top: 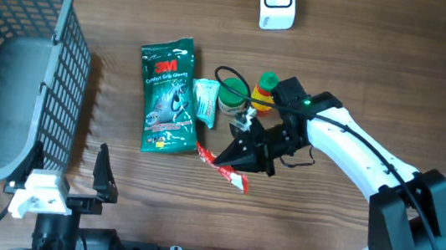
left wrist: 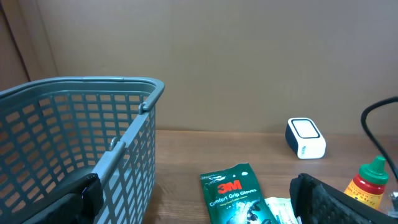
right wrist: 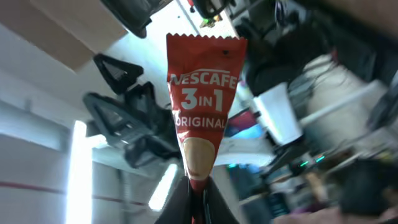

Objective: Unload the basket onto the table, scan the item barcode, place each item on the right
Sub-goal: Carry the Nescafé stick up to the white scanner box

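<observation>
A red Nescafé 3-in-1 sachet (top: 232, 177) is the item in hand. My right gripper (top: 221, 160) is shut on its lower end and holds it well above the table, higher than the other goods. In the right wrist view the sachet (right wrist: 202, 93) stands upright out of the shut gripper (right wrist: 198, 200), printed front towards the camera; no barcode shows. The white scanner (top: 277, 3) stands at the table's far edge, well away from the sachet. My left gripper (top: 66, 174) rests open at the near left beside the basket, with nothing between its fingers (left wrist: 329, 199).
A grey mesh basket (top: 10, 67) fills the left side. A green 3M gloves pack (top: 166, 93), a small pale packet (top: 205, 102), a green-lidded jar (top: 231, 99) and a red bottle with a green cap (top: 265, 92) lie mid-table. The scanner (left wrist: 306, 138) also shows from the left wrist.
</observation>
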You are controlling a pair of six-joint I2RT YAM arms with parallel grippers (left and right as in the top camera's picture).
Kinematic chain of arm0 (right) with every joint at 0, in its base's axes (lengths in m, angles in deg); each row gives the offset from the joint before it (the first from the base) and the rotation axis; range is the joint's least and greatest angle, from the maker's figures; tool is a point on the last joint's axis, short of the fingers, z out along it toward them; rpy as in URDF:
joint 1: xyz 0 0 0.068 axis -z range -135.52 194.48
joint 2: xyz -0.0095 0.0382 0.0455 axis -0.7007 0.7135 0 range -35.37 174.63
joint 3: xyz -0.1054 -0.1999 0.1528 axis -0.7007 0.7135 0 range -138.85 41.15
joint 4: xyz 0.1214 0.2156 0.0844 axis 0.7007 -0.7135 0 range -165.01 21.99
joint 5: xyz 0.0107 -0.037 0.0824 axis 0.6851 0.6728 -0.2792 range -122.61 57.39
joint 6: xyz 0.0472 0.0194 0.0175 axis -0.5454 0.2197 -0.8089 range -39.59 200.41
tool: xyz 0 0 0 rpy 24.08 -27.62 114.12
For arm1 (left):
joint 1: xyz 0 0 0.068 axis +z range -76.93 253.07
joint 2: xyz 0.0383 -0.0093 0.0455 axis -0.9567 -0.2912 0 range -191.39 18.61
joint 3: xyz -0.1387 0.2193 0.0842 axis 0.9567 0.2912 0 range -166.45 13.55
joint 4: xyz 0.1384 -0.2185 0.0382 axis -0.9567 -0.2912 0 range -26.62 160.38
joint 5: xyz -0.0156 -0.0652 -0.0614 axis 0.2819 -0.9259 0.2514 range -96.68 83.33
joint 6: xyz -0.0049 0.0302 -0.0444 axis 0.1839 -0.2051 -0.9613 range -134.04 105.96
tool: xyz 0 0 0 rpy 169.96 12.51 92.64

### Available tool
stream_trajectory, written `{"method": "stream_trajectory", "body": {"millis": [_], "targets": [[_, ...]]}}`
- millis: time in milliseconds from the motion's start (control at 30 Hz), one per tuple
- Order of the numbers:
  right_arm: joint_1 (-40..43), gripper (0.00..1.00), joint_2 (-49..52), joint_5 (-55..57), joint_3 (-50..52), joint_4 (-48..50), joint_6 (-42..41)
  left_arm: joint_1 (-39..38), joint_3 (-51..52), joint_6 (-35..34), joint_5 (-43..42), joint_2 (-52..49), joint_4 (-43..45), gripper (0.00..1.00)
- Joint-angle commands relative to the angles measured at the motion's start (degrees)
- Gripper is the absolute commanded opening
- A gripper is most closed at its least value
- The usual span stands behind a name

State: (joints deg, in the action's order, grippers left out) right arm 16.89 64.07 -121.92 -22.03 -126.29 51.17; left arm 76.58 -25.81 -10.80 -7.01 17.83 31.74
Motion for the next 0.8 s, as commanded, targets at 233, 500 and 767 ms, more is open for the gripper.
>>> {"method": "stream_trajectory", "body": {"millis": [233,500,767], "targets": [[0.2,0.04,-0.76,-3.69,-0.85,-0.74,-9.77,0.52,0.15,-0.74,0.15,0.5,0.15,1.0],[0.26,0.04,-1.46,-3.72,-0.85,-4.61,-3.56,0.52,0.15,-0.74,0.15,0.5,0.15,1.0],[5.11,0.04,-2.03,-2.56,-0.85,-9.07,26.4,0.52,0.15,-0.72,0.15,0.5,0.15,1.0]]}}
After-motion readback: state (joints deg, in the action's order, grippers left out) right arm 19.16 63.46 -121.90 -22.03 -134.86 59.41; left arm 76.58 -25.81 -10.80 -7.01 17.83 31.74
